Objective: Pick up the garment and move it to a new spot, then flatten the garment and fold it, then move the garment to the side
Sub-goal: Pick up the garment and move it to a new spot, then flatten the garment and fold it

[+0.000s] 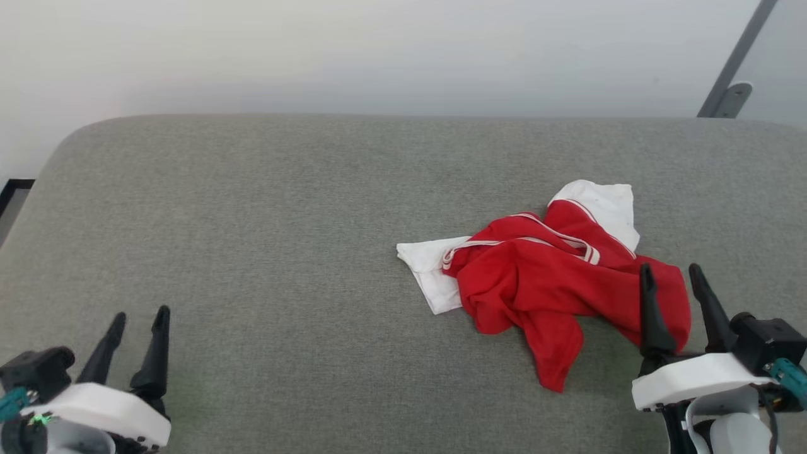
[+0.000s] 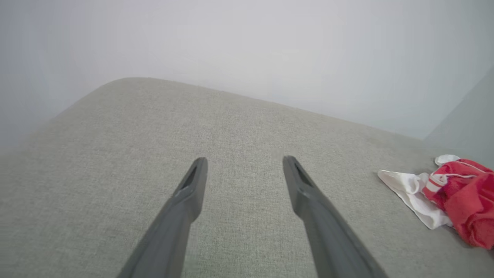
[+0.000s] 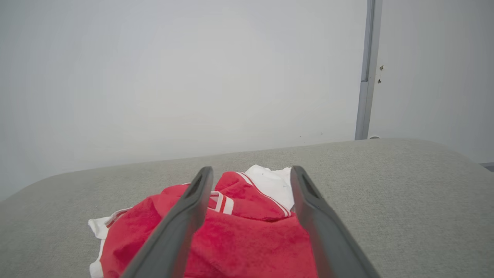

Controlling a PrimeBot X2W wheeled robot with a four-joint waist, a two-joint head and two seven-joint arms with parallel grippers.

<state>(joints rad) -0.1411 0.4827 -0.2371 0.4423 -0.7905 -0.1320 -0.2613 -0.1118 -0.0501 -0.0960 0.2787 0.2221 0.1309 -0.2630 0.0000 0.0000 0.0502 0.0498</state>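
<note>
Garment (image 1: 542, 284), crumpled red heap with white sleeve ends, on coarse-woven grey cushion (image 1: 252, 221); left tool (image 1: 142, 313), right tool (image 1: 669, 270) both spread

Left end effector (image 1: 142, 313) and right end effector (image 1: 669, 270) low at either side, jaws wide apart
</note>
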